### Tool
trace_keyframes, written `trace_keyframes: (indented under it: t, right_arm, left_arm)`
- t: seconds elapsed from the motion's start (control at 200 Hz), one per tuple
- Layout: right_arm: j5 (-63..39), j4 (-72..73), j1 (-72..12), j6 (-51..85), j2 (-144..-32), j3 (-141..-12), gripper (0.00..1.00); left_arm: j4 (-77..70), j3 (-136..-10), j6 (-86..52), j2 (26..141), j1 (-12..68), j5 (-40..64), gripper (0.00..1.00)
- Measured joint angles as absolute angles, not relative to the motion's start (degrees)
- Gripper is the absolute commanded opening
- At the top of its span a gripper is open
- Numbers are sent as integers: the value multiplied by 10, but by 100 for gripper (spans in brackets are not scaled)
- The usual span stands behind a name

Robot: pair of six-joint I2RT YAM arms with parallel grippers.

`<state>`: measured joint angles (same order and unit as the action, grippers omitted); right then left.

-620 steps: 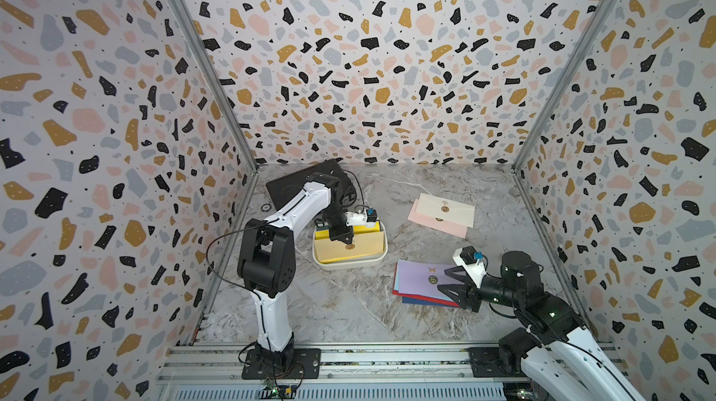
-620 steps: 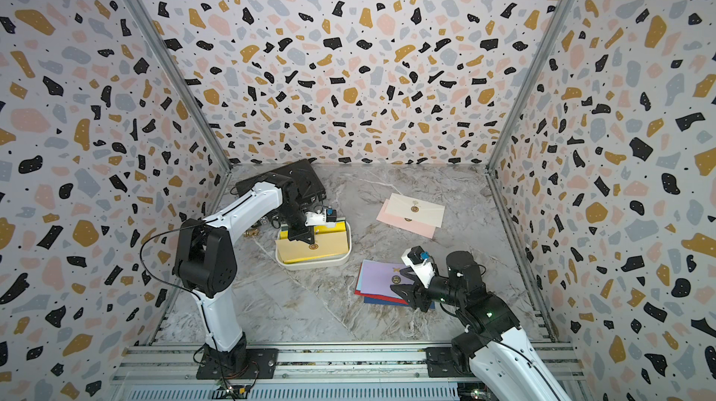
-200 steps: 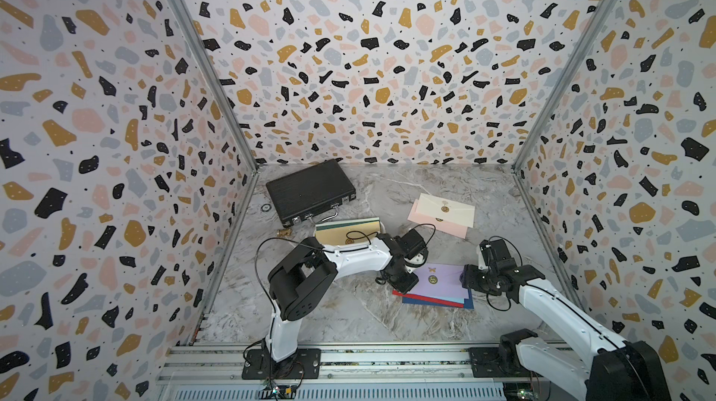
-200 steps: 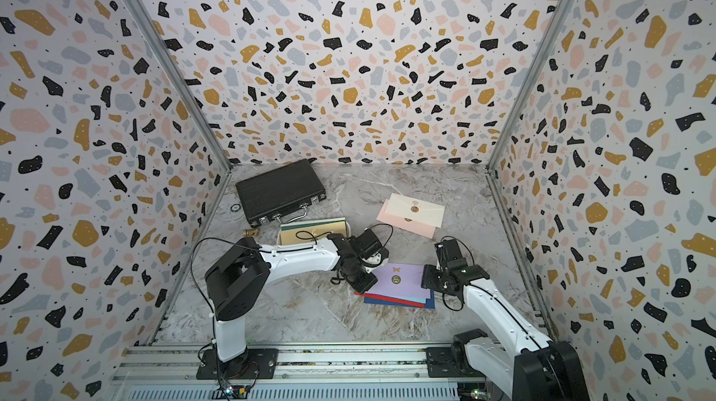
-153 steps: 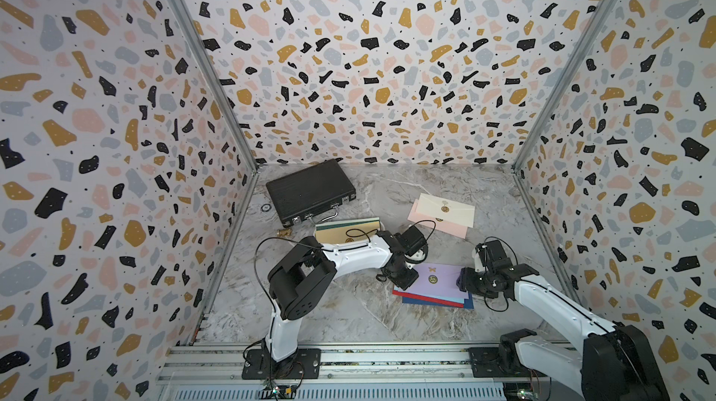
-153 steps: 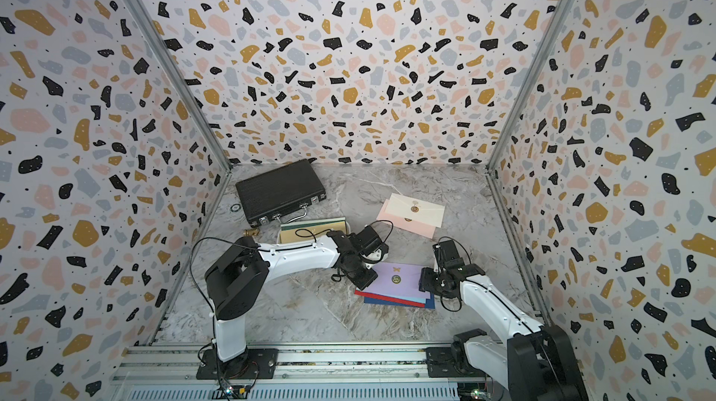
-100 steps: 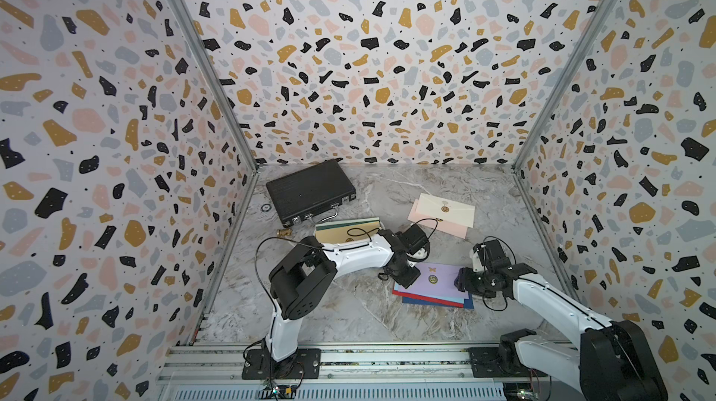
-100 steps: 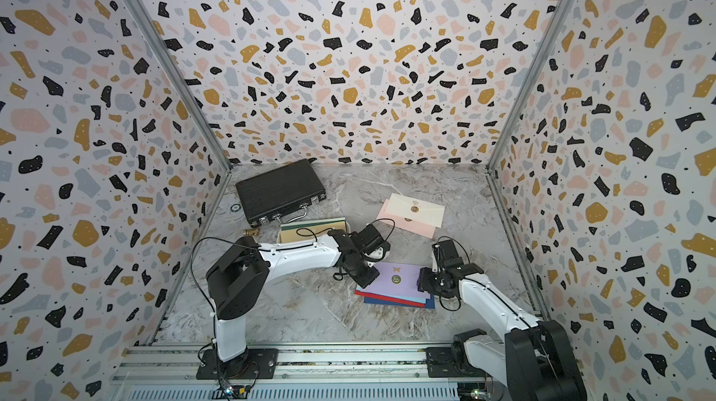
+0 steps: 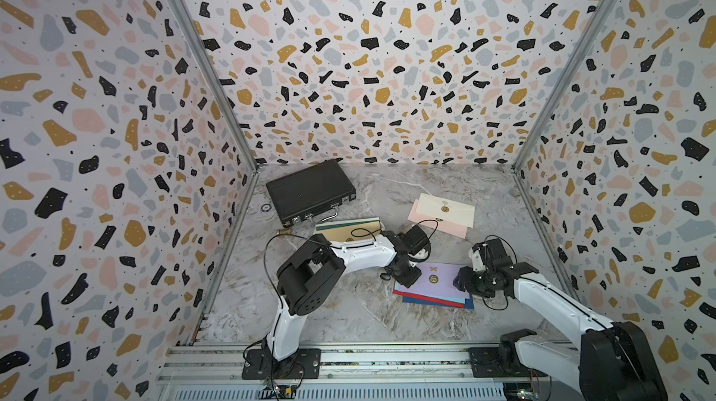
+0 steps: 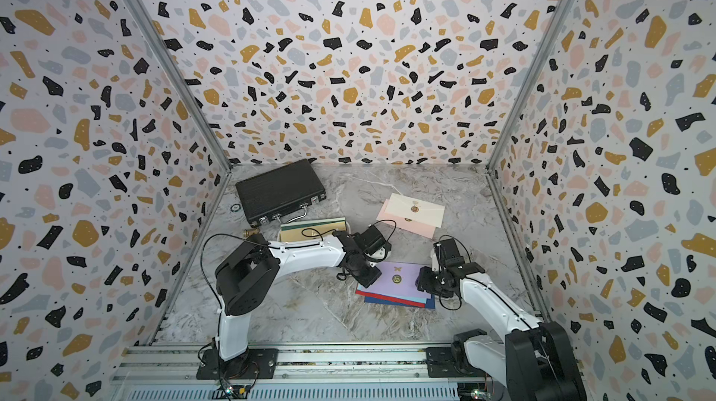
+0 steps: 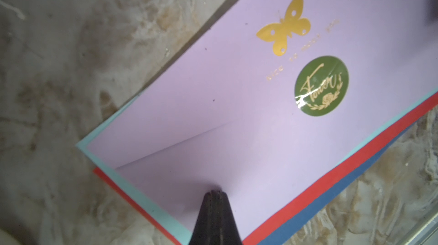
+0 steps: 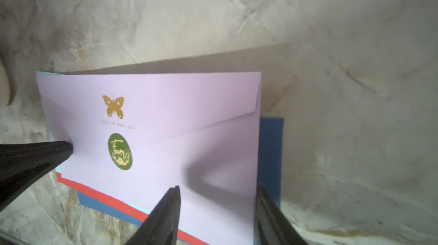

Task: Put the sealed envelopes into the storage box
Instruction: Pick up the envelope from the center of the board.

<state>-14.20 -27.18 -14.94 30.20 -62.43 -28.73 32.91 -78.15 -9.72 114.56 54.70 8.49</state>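
1. The stack point(image 9: 432, 286) of envelopes lies flat on the bench point(image 9: 348, 313), between the two arms.
2. Top of the stack: the lilac envelope point(image 9: 445, 277), flap side up. It carries a round green sticker point(image 11: 321, 85) and a gold butterfly point(image 11: 283, 24).
3. Below it, only offset edges show: the light-blue envelope point(image 11: 142, 198), then the red envelope point(image 11: 331, 181), then the navy envelope point(image 12: 271, 156) at the bottom.
4. The left tool point(image 11: 216, 193) is clenched, fingers pressed together with nothing between them. Its tip rests on the lilac envelope at the stack's left end, just inside the short edge.
5. The right tool point(image 12: 216, 191) is released, jaws apart, at the stack's right end. One finger point(image 12: 175, 194) touches the top of the lilac envelope. The other finger point(image 12: 260, 194) stands just outside that envelope's short edge, over the navy envelope. It grips nothing.
6. The box point(image 9: 329, 223) sits beyond the stack's far left corner, apart from it and partly hidden by the left arm point(image 9: 360, 255). A yellow envelope point(image 9: 333, 233) lies inside, with a dark green strip showing along its far edge.
7. The case point(image 9: 310, 189) lies farther from the stack in the same direction, just behind the box, lid closed.
8. The cream envelope point(image 9: 445, 207) lies beyond the stack's far edge, apart from it. It overlaps the pink envelope point(image 9: 441, 227), which shows along the side nearer the stack. Both lie flat on the bench, outside the box.
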Motion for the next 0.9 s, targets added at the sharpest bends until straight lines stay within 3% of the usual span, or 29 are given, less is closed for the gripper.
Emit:
trace_keyframes:
  t: [0.235, 0.481, 0.621, 0.711, 0.901]
  right_arm:
    - [-160, -305, -149, 309, -588, -321, 45]
    - [-195, -304, -149, 320, -570, -324, 18]
    - [-216, -299, -149, 317, -569, -324, 1]
    - [-230, -301, -149, 313, -563, -326, 0]
    - [-250, -306, -149, 294, -496, -355, 0]
  left_arm:
    - [329, -781, -98, 1146, 547, 84, 0]
    - [323, -776, -99, 1141, 547, 84, 4]
    - [312, -760, -102, 1124, 547, 75, 16]
    - [321, -753, -102, 1090, 547, 56, 24]
    - [333, -759, -78, 930, 546, 4, 64]
